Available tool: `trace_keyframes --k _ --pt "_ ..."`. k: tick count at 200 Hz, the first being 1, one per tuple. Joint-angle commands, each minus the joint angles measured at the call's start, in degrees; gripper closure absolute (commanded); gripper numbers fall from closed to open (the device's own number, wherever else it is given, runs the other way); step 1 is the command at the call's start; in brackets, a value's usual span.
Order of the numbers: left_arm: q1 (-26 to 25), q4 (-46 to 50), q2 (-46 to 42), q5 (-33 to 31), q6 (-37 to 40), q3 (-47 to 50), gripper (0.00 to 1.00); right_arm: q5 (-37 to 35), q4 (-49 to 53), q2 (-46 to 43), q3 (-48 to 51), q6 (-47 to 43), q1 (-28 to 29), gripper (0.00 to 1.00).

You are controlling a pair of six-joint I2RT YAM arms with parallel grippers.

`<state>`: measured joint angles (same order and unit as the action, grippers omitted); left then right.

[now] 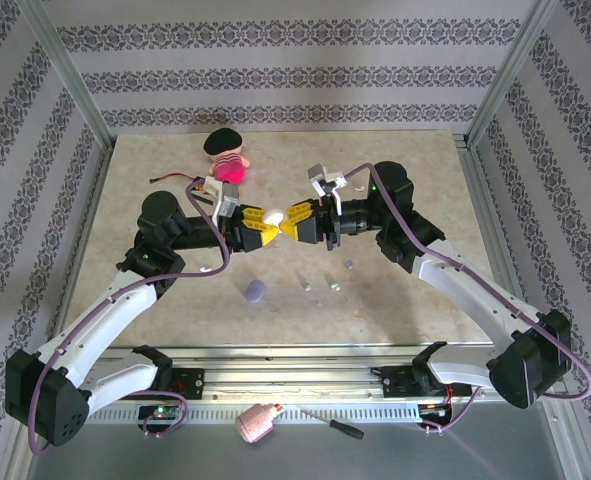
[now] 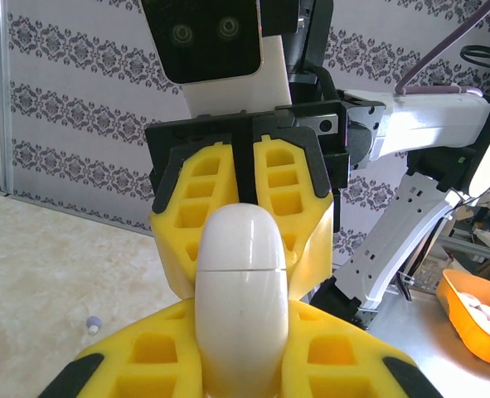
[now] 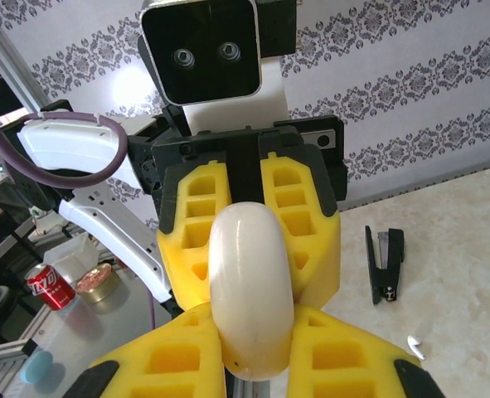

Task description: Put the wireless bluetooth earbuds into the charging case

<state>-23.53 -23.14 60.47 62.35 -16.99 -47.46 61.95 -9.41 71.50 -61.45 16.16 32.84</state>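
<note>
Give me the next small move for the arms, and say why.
Probably open the left gripper to let go of the case, while the right one holds it. The left gripper and right gripper both clamp it in their fingers from opposite ends, above the table, and the seam looks closed in the left wrist view. The buds lie loose on the table, so none can go in until the lid lifts.

three cameras, one shared spot

the top camera sits high behind the arm bases, looking down and forward over the whole bench (image 1: 285, 150). each wrist camera looks along its own fingers from very close: the one on the left hand (image 1: 263, 222) faces the right hand (image 1: 291, 220), the other faces back. all three share the white case (image 1: 273, 214) between the hands.
</note>
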Motion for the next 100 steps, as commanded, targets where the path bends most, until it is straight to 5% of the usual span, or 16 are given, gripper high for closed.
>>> trace_keyframes --k 1,41,100 --pt "-0.7 4.4 -0.3 0.0 2.8 -0.1 0.7 0.7 -0.9 -1.4 -1.2 -2.0 0.8 0.9" --pt "-0.6 15.5 -1.6 -1.5 11.7 -1.9 0.4 -0.8 3.9 0.2 -2.6 -4.0 0.0 0.9" --pt "-0.6 30.0 -1.5 -2.5 20.7 -5.1 0.41 -7.0 27.1 1.8 -8.3 -20.2 1.2 0.91"
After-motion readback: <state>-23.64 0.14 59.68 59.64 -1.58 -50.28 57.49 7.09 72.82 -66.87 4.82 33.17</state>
